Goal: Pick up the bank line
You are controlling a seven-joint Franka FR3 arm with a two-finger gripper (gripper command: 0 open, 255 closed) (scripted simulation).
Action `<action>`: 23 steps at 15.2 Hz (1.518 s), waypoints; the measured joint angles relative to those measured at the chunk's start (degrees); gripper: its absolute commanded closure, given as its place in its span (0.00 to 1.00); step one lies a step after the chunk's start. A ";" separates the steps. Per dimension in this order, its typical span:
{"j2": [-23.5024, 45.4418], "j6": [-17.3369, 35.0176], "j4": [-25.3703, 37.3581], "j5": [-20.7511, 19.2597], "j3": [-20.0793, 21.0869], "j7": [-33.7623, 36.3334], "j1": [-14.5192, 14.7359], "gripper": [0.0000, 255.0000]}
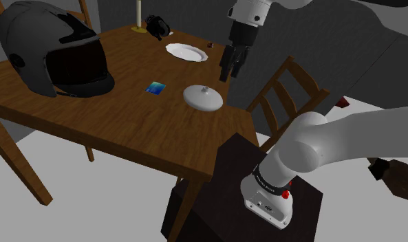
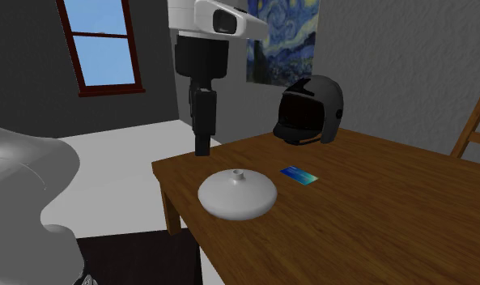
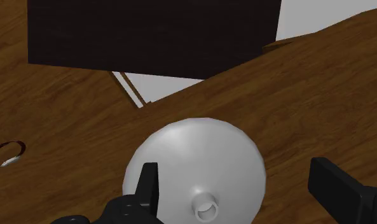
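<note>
Noted bank line point(image 1: 204, 97), a small blue card, on table near white dome with ringed knob point(image 3: 206, 207). Gripper point(image 1: 230, 69) raised on same side of card, fingers point(image 3: 149, 188) wide apart, clasping nothing. Probably light, rigid, slick; best pinched across edges.

Dark bundle point(image 1: 157, 26) — too small to identify.

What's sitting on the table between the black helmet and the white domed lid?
A small blue card, lying flat between helmet and lid, in the shoulder view.
</note>
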 measured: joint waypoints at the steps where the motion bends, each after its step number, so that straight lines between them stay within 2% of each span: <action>1: 0.00 0.00 0.00 0.00 0.00 0.00 0.00 0.00; 3: 1.21 2.12 -0.06 1.24 2.41 4.35 -0.49 0.00; 8: 7.92 11.00 1.08 3.74 10.59 21.40 -3.52 0.00; 13: 17.32 18.52 5.72 2.71 18.63 40.15 -7.84 0.00; 18: 28.82 23.29 13.41 -3.16 25.28 59.98 -13.07 0.00; 23: 41.02 24.92 22.35 -12.81 28.82 80.23 -16.73 0.00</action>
